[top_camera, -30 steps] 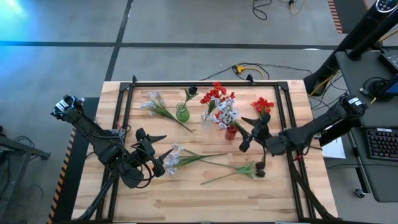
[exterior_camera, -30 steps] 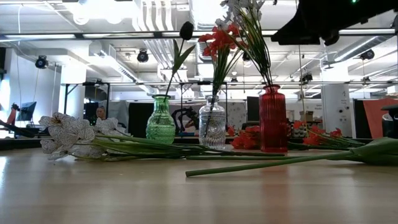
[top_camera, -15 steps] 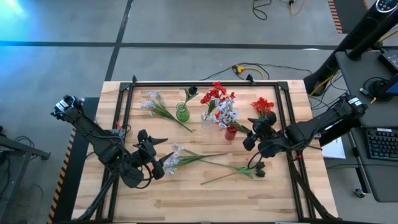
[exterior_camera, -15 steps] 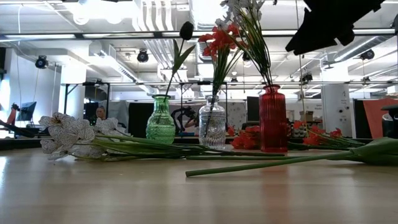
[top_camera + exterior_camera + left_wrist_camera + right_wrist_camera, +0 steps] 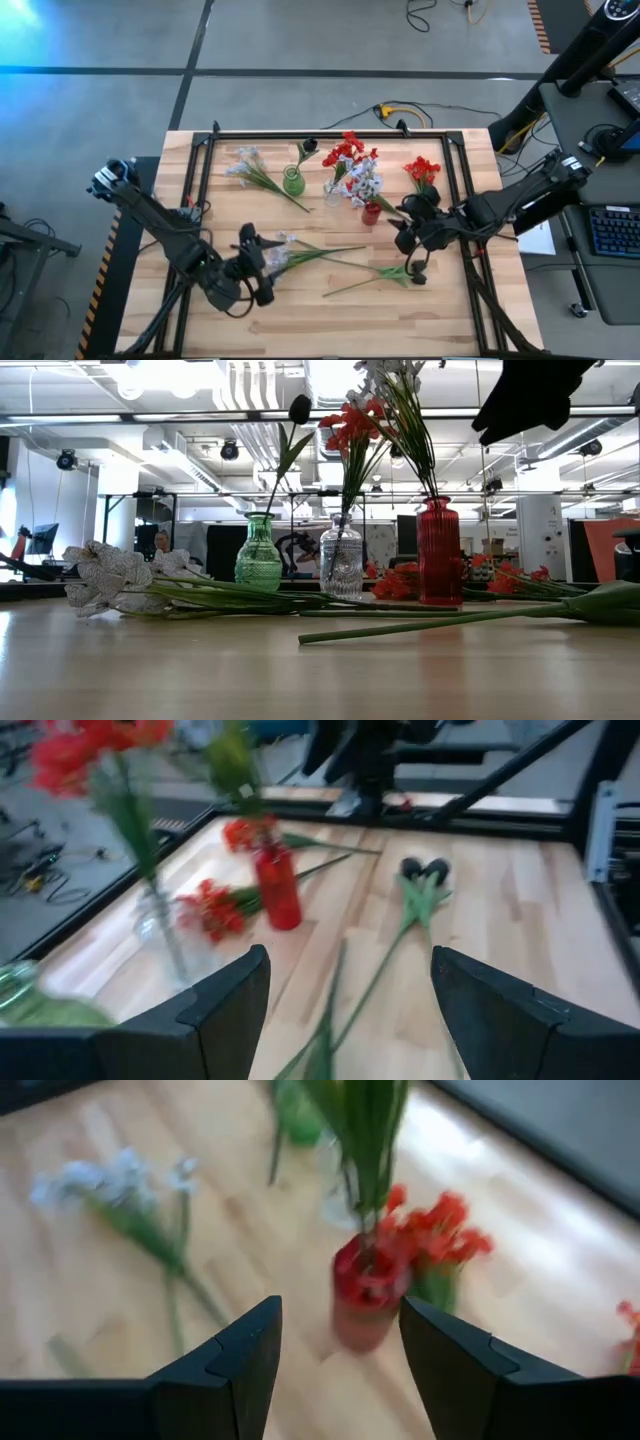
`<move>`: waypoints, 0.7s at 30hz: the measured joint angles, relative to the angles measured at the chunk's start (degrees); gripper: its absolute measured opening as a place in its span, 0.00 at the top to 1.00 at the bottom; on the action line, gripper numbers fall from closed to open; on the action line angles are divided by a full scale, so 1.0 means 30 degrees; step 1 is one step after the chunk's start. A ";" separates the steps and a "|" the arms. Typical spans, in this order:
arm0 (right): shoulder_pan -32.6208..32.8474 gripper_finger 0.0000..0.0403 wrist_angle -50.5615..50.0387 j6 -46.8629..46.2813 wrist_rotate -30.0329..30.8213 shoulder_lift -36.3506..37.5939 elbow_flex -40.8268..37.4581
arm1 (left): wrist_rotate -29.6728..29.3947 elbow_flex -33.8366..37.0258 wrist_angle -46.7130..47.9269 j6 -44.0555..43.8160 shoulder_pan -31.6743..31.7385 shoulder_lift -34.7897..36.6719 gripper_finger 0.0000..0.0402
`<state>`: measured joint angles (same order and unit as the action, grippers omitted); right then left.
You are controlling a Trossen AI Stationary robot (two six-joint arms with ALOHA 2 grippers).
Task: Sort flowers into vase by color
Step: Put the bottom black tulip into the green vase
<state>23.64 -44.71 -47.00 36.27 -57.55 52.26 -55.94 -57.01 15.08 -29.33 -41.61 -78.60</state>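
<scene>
The green vase (image 5: 293, 181) holds a dark bud. The clear vase (image 5: 333, 191) holds red blossoms. The red vase (image 5: 371, 212) holds pale blue-white blossoms. Lying flat on the table are a pale spray (image 5: 246, 166) at the far left, a red spray (image 5: 422, 170) at the far right, a second pale spray (image 5: 282, 254) in the middle and a dark-bud spray (image 5: 412, 271). My left gripper (image 5: 256, 265) is open just left of the middle pale spray's blossoms. My right gripper (image 5: 403, 226) is open, right of the red vase (image 5: 364, 1294).
A black metal frame (image 5: 205, 190) runs around the tabletop. The three vases stand close together at the far middle (image 5: 342, 555). The dark-bud spray's stem (image 5: 385, 965) slants toward the near edge. Bare wood (image 5: 330, 325) lies along the near edge.
My left gripper has moved toward the table's right and near edge, up to the middle pale spray's blossoms. My right gripper has drawn back a little from the red vase toward the right edge, shifting right in the low view. The flowers and vases have stayed in place.
</scene>
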 joint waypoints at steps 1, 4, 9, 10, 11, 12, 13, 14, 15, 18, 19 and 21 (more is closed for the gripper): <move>0.0000 0.51 -0.0434 -0.0198 -0.0652 -0.0045 0.0265 | 0.0044 0.0000 -0.0935 0.0520 0.0039 -0.0371 0.36; 0.0007 0.51 -0.1903 -0.0994 -0.2749 -0.0189 0.0957 | 0.0036 -0.0097 -0.2977 0.1898 0.0069 -0.1534 0.36; 0.0044 0.51 -0.2794 -0.1361 -0.6396 -0.0236 0.1547 | 0.0026 -0.1007 -0.3519 0.2092 0.0184 -0.3393 0.36; 0.0064 0.51 -0.2776 -0.1479 -0.6934 -0.0236 0.1574 | 0.0021 -0.1275 -0.3525 0.2081 0.0232 -0.3823 0.36; 0.0133 0.51 -0.2826 -0.1605 -0.7436 -0.0236 0.1578 | 0.0044 -0.1560 -0.3513 0.2093 0.0295 -0.4271 0.36; 0.0245 0.51 -0.2929 -0.1667 -0.7818 -0.0241 0.1571 | 0.0166 -0.1878 -0.3496 0.2171 0.0367 -0.4751 0.36; 0.0363 0.51 -0.3018 -0.1693 -0.8169 -0.0245 0.1550 | 0.0453 -0.2241 -0.3478 0.2351 0.0456 -0.5234 0.36; 0.0510 0.51 -0.3031 -0.1728 -0.8463 -0.0259 0.1500 | 0.0717 -0.2684 -0.3456 0.2556 0.0556 -0.5739 0.36; 0.0679 0.51 -0.3031 -0.1881 -0.8715 -0.0272 0.1446 | 0.0931 -0.3133 -0.3475 0.2824 0.0651 -0.6236 0.36; 0.1395 0.51 -0.3026 -0.2464 -0.9146 -0.0280 0.1284 | 0.0990 -0.4484 -0.3492 0.3682 0.0811 -0.7772 0.36; 0.1711 0.51 -0.3019 -0.2684 -0.9222 -0.0280 0.1245 | 0.1010 -0.4914 -0.3505 0.3962 0.0846 -0.8285 0.36; 0.2434 0.51 -0.3035 -0.3423 -0.9248 -0.0354 0.1182 | 0.1111 -0.5723 -0.3380 0.4172 0.0954 -0.9221 0.36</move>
<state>30.94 -53.81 -57.27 8.53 -58.61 55.80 -52.60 -74.18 4.94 -16.82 -38.75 -106.26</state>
